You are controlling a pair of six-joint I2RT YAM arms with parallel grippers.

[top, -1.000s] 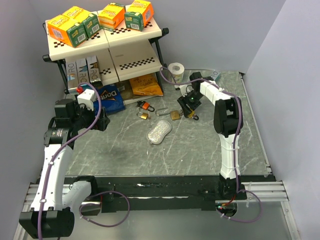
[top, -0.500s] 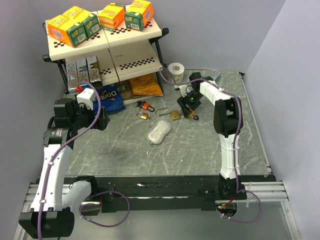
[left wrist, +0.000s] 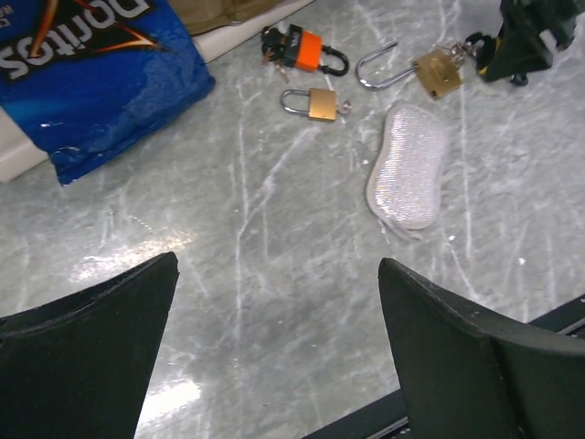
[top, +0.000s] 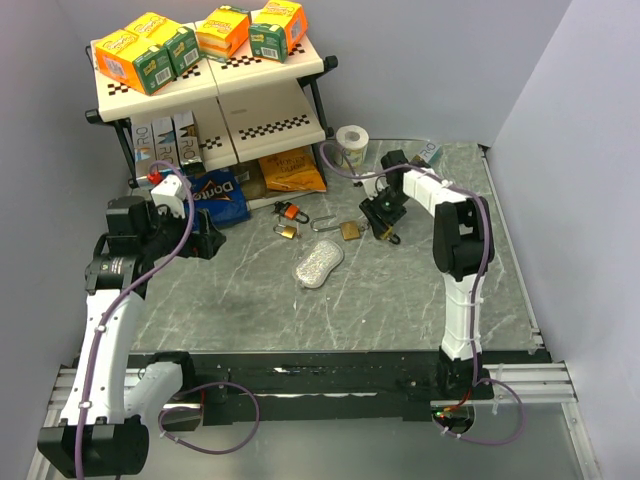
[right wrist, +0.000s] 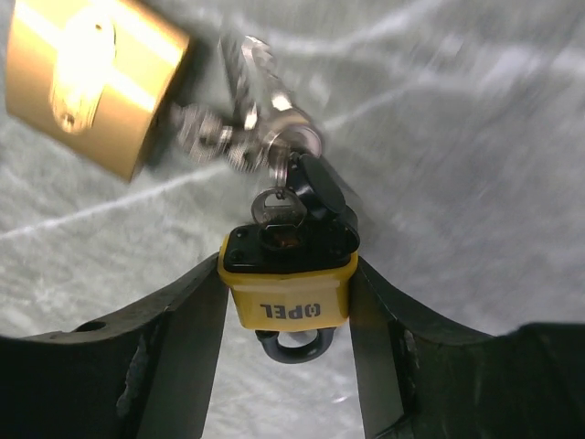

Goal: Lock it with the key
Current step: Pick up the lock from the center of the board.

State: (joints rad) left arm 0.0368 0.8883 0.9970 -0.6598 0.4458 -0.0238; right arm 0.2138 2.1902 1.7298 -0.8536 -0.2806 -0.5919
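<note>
On the right wrist camera, my right end effector (right wrist: 285,322) is closed on a yellow padlock (right wrist: 285,294) with a black cap and the lettering OPEL, one finger pressed against each side. A silver key stands at the black end. From it a bunch of keys (right wrist: 245,128) runs up towards the brass padlock (right wrist: 87,82), which lies flat on the counter (top: 400,300). That part of the picture is blurred, so I cannot tell whether any key sits in the lock.

From overhead, this arm reaches over the far middle of the counter, with the brass padlock just to the left of its fingers. The left wrist view shows the padlock's shackle (left wrist: 377,69) swung open.

My left end effector (left wrist: 279,366) hangs wide apart above bare counter on the left side, gripping nothing. Ahead of it I see a white pouch (left wrist: 409,165), a smaller brass padlock (left wrist: 320,103) with its shackle closed, and an orange padlock (left wrist: 306,50) just beyond that. A blue Doritos bag (left wrist: 82,64) lies further to the left.
</note>
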